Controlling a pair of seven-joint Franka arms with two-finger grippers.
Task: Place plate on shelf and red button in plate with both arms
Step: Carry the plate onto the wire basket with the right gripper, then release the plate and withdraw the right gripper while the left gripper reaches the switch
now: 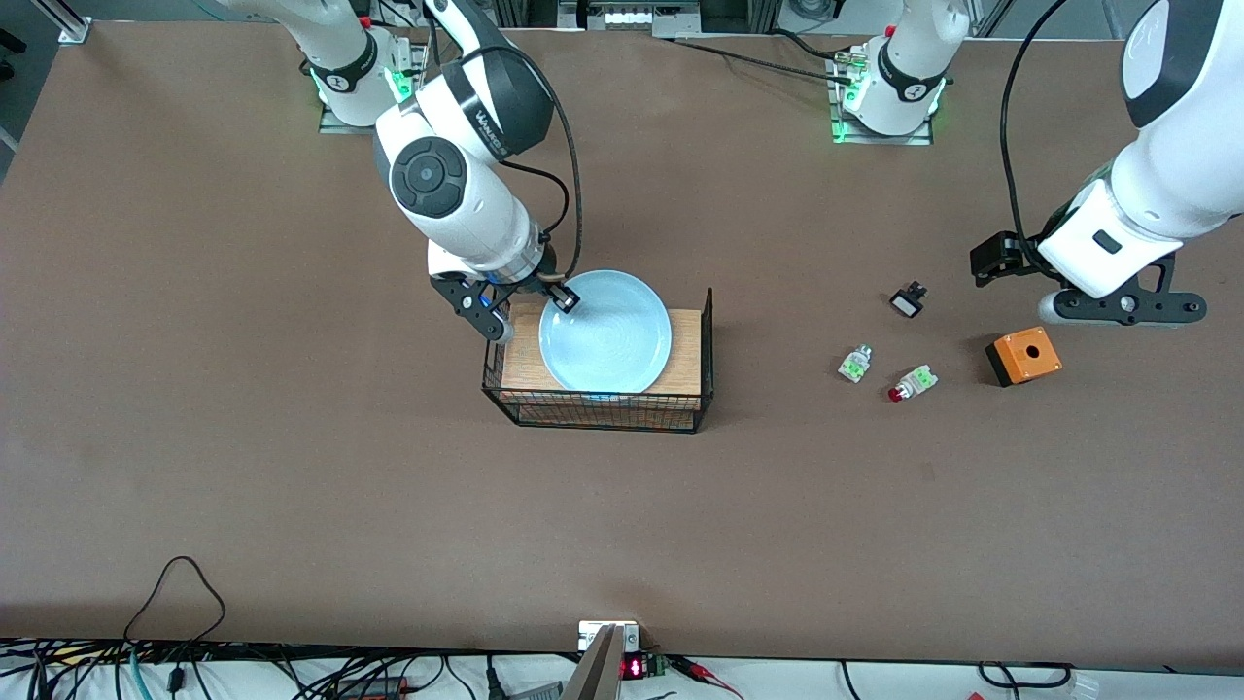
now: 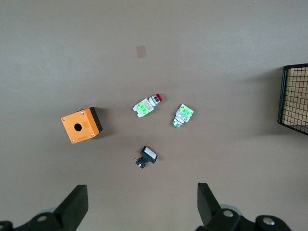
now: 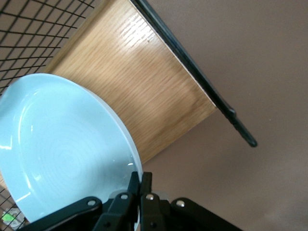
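Red button [image 1: 911, 383] lies on the bench [image 1: 292, 486] beside the green button [image 1: 854, 364], untouched. Plate [image 1: 604, 332] sits on the wooden board [image 1: 680, 360] in the wire basket [image 1: 603, 408], right gripper [image 1: 556, 292] clamped on its rim. Left gripper [image 1: 1118, 309] hovers spread open above the orange box [image 1: 1022, 356].

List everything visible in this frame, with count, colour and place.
plate: 1, pale blue, on the wooden board.
wooden board: 1, light brown, top of the wire rack.
wire rack: 1, black, mid-table.
red button: 1, red cap, toward the left arm's end.
green button: 1, beside the red button.
orange box: 1, has a hole.
black part: 1, small.
right end effector: shut on plate rim.
left end effector: open, over the small parts.
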